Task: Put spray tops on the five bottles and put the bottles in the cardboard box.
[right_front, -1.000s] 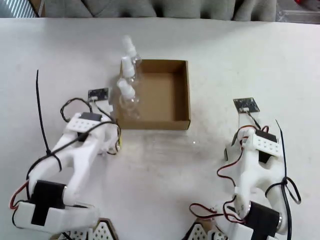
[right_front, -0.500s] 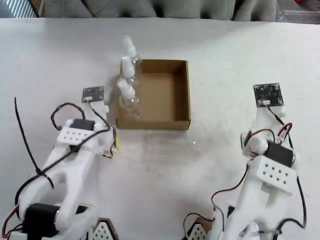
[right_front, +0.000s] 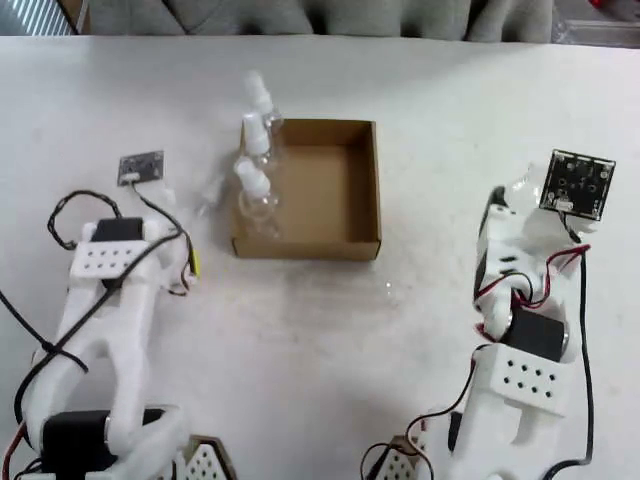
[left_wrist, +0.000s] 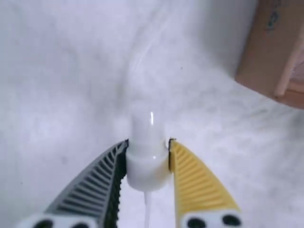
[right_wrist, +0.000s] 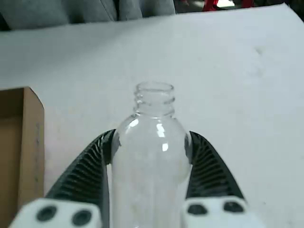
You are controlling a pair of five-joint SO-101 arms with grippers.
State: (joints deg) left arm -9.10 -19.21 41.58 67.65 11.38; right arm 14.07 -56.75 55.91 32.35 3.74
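My left gripper (left_wrist: pixel 147 142) is shut on a white spray top (left_wrist: pixel 147 159); its clear dip tube (left_wrist: pixel 137 61) points back between the fingers, away from the cardboard box (left_wrist: pixel 280 52). My right gripper (right_wrist: pixel 151 137) is shut on a clear bottle (right_wrist: pixel 152 118) with an open threaded neck, held upright above the table. In the high view the left arm (right_front: pixel 105 260) stands left of the open cardboard box (right_front: pixel 330 245) and the right arm (right_front: pixel 520 340) right of it. Three capped spray bottles (right_front: pixel 254 185) line the box's left wall.
The white table (right_front: pixel 320 330) spreads between the two arms and in front of the box. Grey cloth hangs behind the table's far edge. A box corner (right_wrist: pixel 21 142) shows beside the held bottle in the right wrist view.
The left arm has swung left, away from the box. The right arm has risen and moved to the right and farther back.
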